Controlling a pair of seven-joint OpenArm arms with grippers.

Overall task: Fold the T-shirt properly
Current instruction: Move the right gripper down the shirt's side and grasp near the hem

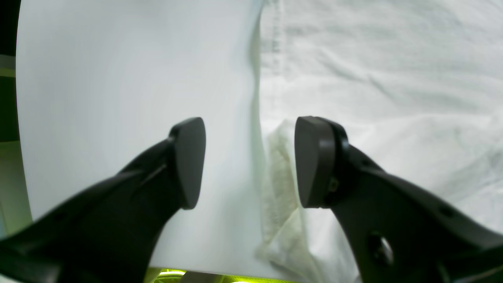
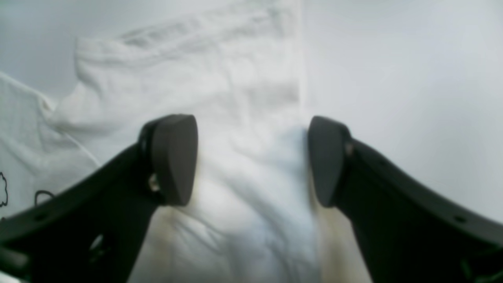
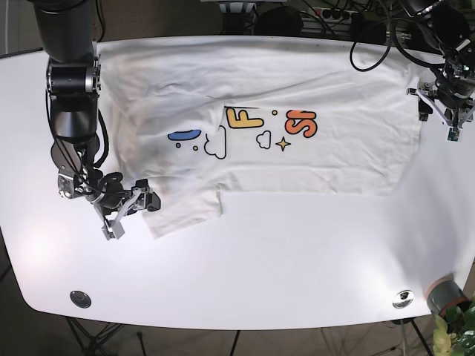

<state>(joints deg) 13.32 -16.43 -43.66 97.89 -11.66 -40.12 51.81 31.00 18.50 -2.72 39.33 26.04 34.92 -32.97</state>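
Observation:
The white T-shirt [image 3: 297, 89] lies spread on the white table [image 3: 282, 259], its colourful print [image 3: 245, 126] facing up. One sleeve [image 3: 185, 208] sticks out at the lower left. My right gripper [image 3: 136, 211] is open at that sleeve's outer end; in the right wrist view the gripper [image 2: 251, 161] straddles the sleeve cloth [image 2: 243, 98]. My left gripper [image 3: 436, 113] is open at the shirt's right edge. The left wrist view has that gripper [image 1: 251, 161] well above the hemmed edge [image 1: 277, 177], with bare table under one finger and cloth under the other.
Two round metal fittings [image 3: 80, 298] [image 3: 403, 298] sit near the table's front edge. A grey pot [image 3: 445, 295] stands off the front right corner. Cables [image 3: 371, 30] hang behind the table. The right arm's column [image 3: 70, 81] rises at the left.

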